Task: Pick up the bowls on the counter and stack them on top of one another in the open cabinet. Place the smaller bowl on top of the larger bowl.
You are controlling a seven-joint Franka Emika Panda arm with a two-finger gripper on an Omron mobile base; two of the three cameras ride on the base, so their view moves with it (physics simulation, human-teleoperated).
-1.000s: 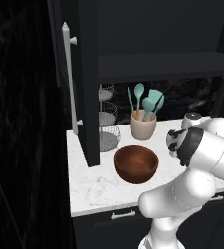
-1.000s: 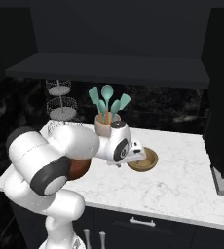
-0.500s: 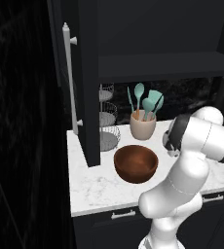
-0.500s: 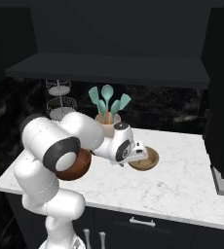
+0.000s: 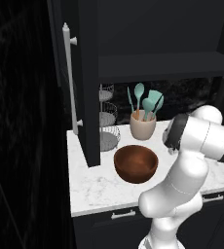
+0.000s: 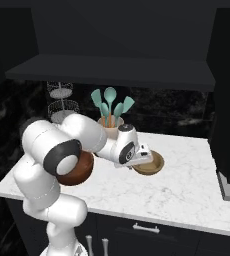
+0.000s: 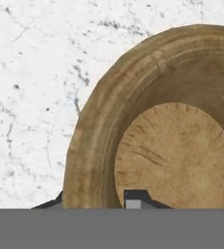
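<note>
Tan smaller bowl (image 7: 172, 136) sits on the counter (image 6: 187, 185), right of the larger bowl (image 5: 136, 163). Your gripper (image 7: 97, 202) has its fingers pinched on the smaller bowl's rim.

**Item count, counter area**

Bowls: two, being one larger bowl (image 5: 136, 163), reddish-brown, and one smaller bowl (image 6: 149, 163), tan. Utensil cup (image 5: 142, 124): one, holding several teal utensils (image 5: 145, 100); exact number unclear. Wire tiered rack (image 5: 107, 119): one. Cabinet door handle (image 5: 69, 78): one.
</note>
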